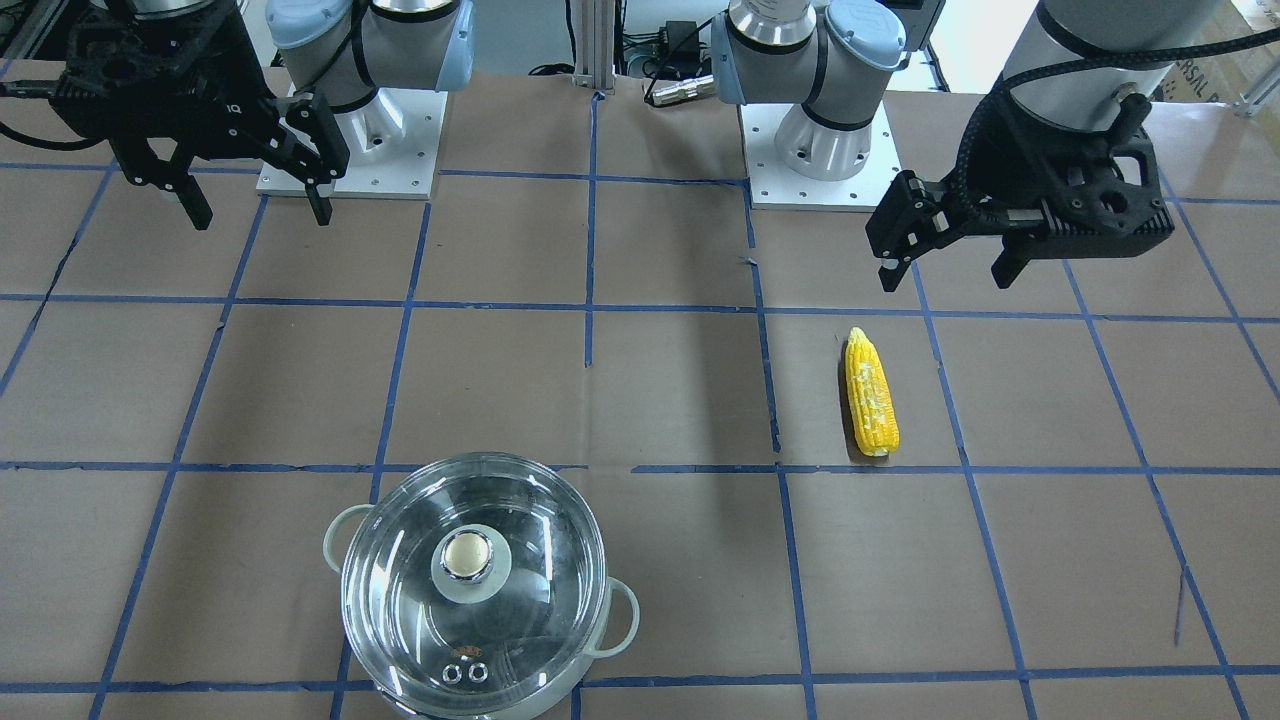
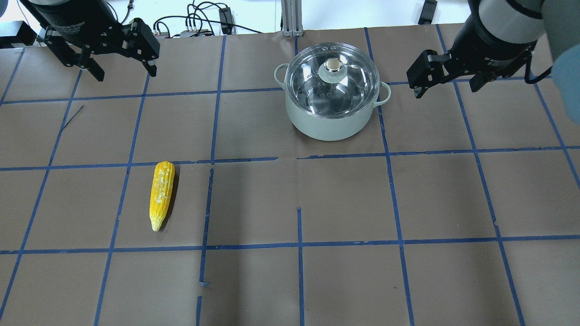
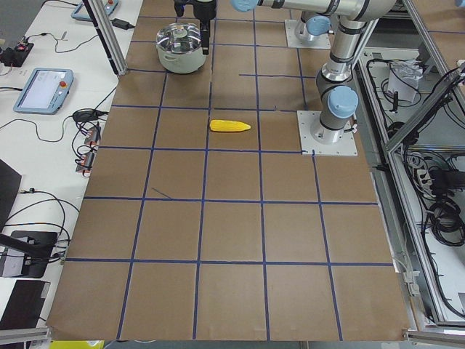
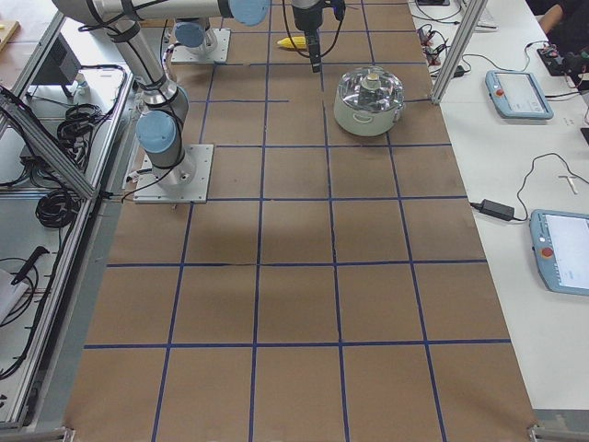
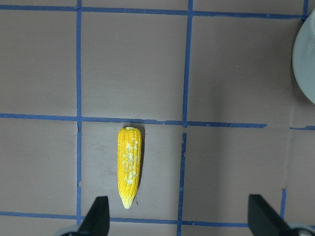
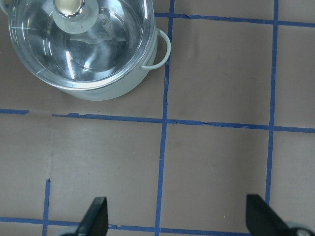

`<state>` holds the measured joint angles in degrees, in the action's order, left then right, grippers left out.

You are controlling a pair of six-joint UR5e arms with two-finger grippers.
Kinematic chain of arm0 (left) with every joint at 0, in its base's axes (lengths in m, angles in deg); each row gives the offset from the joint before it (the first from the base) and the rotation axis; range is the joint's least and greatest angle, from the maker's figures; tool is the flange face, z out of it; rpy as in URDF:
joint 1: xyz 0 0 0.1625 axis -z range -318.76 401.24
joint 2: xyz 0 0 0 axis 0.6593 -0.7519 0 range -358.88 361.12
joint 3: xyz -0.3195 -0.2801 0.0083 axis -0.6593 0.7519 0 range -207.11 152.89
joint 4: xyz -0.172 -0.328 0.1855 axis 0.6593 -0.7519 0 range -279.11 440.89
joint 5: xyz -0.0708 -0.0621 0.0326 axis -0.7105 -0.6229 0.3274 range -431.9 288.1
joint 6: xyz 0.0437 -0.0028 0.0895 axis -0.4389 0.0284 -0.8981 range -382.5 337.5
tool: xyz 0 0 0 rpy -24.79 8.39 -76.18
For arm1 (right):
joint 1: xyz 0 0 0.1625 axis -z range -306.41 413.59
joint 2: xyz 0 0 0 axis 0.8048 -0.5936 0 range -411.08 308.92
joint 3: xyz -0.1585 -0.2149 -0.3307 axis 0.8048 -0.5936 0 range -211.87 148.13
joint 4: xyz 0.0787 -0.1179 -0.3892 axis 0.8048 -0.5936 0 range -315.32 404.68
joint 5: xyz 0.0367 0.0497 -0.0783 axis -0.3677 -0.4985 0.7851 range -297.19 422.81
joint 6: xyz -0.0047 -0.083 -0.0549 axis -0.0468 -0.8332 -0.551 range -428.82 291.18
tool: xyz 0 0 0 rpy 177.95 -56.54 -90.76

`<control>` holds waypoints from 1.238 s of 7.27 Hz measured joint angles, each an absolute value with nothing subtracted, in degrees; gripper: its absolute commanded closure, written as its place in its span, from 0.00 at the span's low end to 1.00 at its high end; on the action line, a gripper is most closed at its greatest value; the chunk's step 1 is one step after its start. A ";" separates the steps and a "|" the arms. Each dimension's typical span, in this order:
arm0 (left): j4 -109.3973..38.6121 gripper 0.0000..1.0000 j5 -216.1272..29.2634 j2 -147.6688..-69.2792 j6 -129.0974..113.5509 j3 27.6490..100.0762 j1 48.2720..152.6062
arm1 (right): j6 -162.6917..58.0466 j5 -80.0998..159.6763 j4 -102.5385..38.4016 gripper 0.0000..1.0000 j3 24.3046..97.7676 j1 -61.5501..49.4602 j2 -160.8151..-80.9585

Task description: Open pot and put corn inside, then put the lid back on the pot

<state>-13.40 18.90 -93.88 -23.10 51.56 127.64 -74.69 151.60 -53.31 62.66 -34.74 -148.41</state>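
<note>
The pot [image 2: 333, 124], pale grey-green outside with two looped handles, stands at the table's far side, right of centre. The glass lid [image 2: 333, 81] with its cream-topped knob sits on it. The yellow corn [image 2: 161, 194] lies flat on the left half, tip toward the robot. My left gripper [image 2: 123, 72] is open and empty, high above the table, beyond the corn. My right gripper [image 2: 445, 88] is open and empty, to the right of the pot. The left wrist view shows the corn [image 5: 129, 164] ahead of the open fingers [image 5: 98, 219]. The right wrist view shows the lidded pot [image 6: 98, 91].
Brown paper with a grid of blue tape covers the table [image 2: 299, 203]. The two arm bases [image 1: 350, 140] stand on the robot's side. Tablets and cables lie on the side benches [image 3: 43, 80] off the table.
</note>
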 measured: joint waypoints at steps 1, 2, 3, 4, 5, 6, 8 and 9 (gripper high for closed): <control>-13.43 0.00 18.97 -93.70 -23.11 51.78 127.64 | -74.72 151.53 -53.58 0.00 62.66 -34.72 -148.41; -13.48 0.00 19.00 -93.41 -23.14 51.94 127.64 | -75.13 151.48 -54.26 0.00 62.61 -34.69 -148.36; -13.50 0.00 19.02 -93.39 -23.18 51.89 127.64 | -75.64 151.35 -54.74 0.00 62.35 -34.71 -147.81; -13.50 0.00 19.02 -93.51 -23.20 51.81 127.64 | -75.88 150.90 -55.03 0.01 61.07 -34.83 -145.95; -13.51 0.00 19.00 -93.63 -23.20 51.77 127.64 | -75.70 150.21 -55.04 0.01 58.21 -35.46 -142.62; -13.51 0.00 18.99 -93.62 -23.21 51.75 127.64 | -74.96 149.83 -55.07 0.01 54.78 -37.20 -138.60; -13.51 0.00 18.98 -93.15 -23.23 51.93 127.64 | -69.85 149.91 -55.98 0.01 47.76 -42.12 -129.83; -13.51 0.00 18.96 -93.31 -23.27 51.99 127.64 | -67.92 150.18 -56.60 0.01 44.46 -43.66 -125.67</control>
